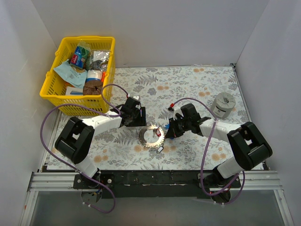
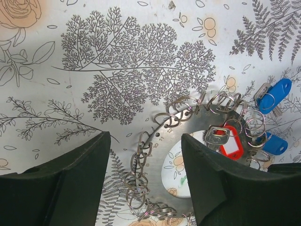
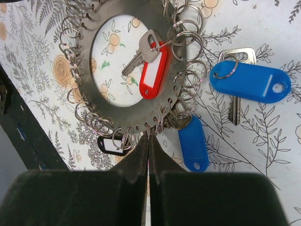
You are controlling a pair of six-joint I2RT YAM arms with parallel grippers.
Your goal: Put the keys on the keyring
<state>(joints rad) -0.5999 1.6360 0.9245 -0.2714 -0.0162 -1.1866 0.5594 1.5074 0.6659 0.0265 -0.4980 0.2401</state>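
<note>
White walls box in a table (image 1: 197,80) covered with a fern-and-flower print. At the far left corner we note a yellow plastic basket (image 1: 51,88) of packets, and at the far right a squat grey cylinder (image 1: 223,104).

The flat, silvery metal keyring (image 1: 151,136) (image 3: 127,117), its rim crowded with small wire loops, lies flat near the middle of the table, between the two arms.

- **On the ring:** A silver key with a red plastic tag (image 3: 150,70) hangs from a rim loop and lies across the ring's open centre.
- **At the rim:** A smaller blue-tagged key (image 3: 193,143) sits at the rim, its head among the loops. A small black tag (image 3: 110,145) is also at the rim.
- **Off the ring:** A large blue-tagged key (image 3: 249,82) rests on the table just beside the ring, apart from it, carrying its own loop.

Left claw (image 2: 146,139): fingers spread wide, and we see part of the keyring's looped rim in the gap between them. We cannot tell whether either finger touches the metal.

Right claw (image 3: 148,139): fingers pressed together with only a hairline between them. The tips sit at the keyring's rim, between the black tag and the smaller blue-tagged key. We cannot tell whether a loop is caught in the pinch.
</note>
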